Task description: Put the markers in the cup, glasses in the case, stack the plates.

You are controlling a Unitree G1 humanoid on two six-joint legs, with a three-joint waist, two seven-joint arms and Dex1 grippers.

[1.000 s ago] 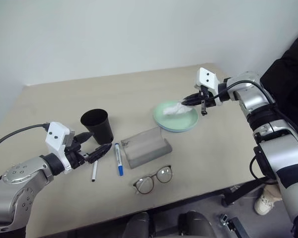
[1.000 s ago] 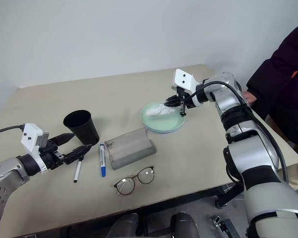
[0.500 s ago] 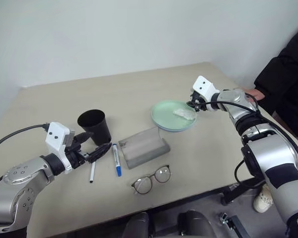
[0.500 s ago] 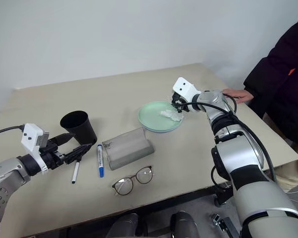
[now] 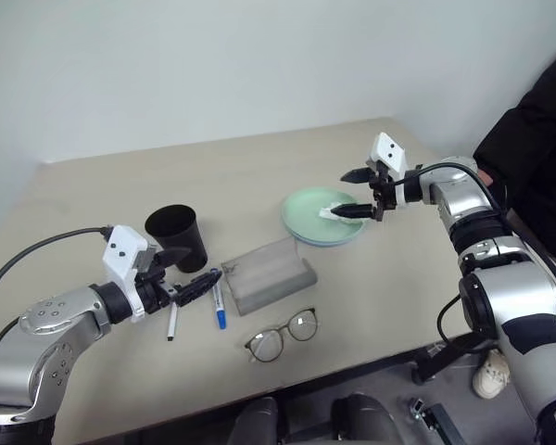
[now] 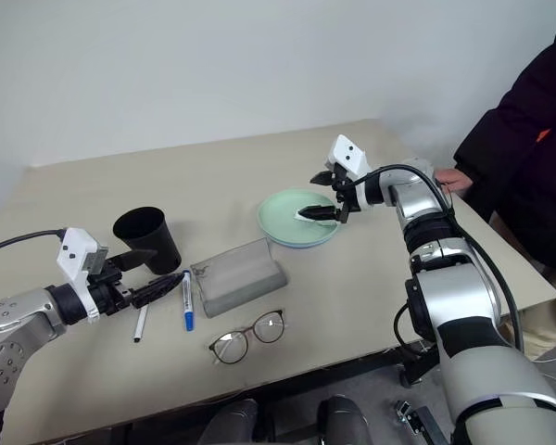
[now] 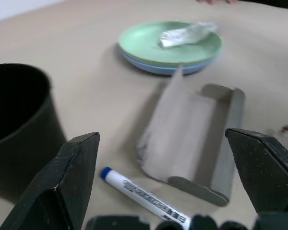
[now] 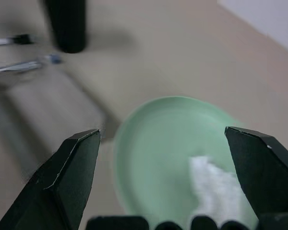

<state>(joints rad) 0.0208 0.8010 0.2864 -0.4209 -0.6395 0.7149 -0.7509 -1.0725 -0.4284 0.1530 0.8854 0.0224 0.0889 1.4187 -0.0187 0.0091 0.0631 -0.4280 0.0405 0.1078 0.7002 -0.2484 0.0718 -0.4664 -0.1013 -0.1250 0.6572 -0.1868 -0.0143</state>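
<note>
Letting go of tissue (image 5: 335,209), now lying on mint plate (image 5: 306,215); right gripper (image 5: 357,193) jaws spread, left gripper (image 5: 193,272) jaws gaping beside markers (image 5: 218,298).

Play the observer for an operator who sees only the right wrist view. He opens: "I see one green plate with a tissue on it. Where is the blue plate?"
Observer: The blue plate lies directly under the green plate; its rim shows just beneath.
Operator: And the glasses?
Observer: The glasses lie on the table on the robot's side of the case, outside it.
Operator: What is the left gripper doing?
Observer: The left gripper is open and holds nothing, next to the cup and the blue-capped marker.
</note>
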